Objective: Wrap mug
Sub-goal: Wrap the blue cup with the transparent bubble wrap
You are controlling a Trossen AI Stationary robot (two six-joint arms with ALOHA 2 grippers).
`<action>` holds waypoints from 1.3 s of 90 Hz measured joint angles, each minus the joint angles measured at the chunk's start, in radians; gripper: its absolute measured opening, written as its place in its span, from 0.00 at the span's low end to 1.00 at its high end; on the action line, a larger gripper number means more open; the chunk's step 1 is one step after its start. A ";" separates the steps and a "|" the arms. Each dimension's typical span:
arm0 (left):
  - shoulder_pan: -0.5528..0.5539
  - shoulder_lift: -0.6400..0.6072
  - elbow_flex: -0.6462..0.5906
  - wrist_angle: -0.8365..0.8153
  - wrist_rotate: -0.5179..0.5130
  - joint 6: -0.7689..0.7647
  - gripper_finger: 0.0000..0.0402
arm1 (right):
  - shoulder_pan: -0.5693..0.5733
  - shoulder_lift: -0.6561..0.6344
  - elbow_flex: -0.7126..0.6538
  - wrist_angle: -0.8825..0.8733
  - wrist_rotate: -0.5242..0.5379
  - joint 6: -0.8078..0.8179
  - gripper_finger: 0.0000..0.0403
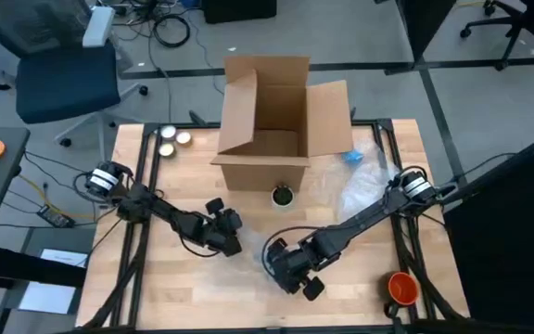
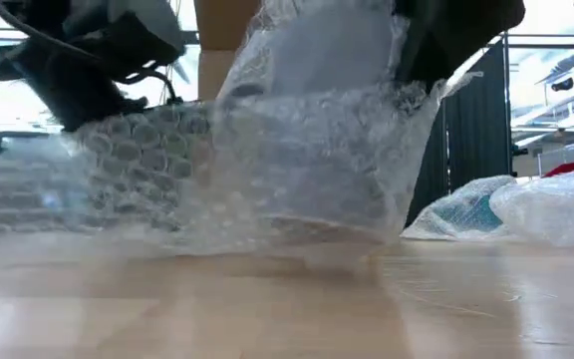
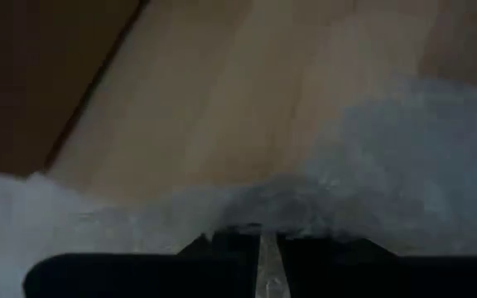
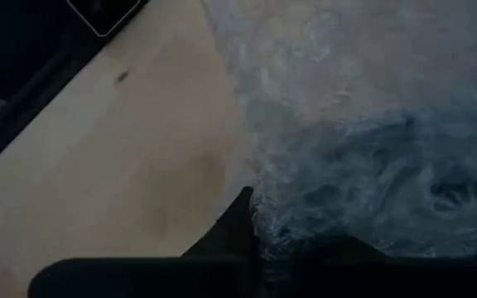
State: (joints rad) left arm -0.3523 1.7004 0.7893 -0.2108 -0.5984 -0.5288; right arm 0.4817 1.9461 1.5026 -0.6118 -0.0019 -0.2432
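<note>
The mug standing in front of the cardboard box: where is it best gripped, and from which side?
Judging from the high view, the mug stands upright, mouth up, close against the cardboard box. Its rim is the likely part to grip, from straight above, one finger inside and one outside. The box blocks the far side, and no handle shows.

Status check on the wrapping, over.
Both end effectors low at the bubble wrap mid-table, left, right. Grip unclear. Mug not identifiable. Open cardboard box behind.
</note>
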 joint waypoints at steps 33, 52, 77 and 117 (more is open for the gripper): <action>0.049 -0.002 0.259 -0.239 -0.027 0.180 0.06 | -0.001 0.000 -0.009 -0.022 0.013 0.025 0.01; 0.007 -0.003 0.423 -0.548 -0.037 0.147 0.06 | -0.001 0.000 -0.009 -0.086 0.068 0.090 0.01; -0.121 -0.015 0.476 -0.749 -0.098 0.015 0.06 | 0.008 -0.001 -0.009 -0.140 0.093 0.118 0.01; -0.350 -0.016 0.351 -0.781 -0.029 -0.247 0.06 | 0.016 -0.001 -0.009 -0.146 0.107 0.035 0.01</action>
State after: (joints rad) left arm -0.7028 1.6840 1.1403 -0.9914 -0.6275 -0.7762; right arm 0.4980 1.9450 1.4940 -0.7582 0.1051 -0.2083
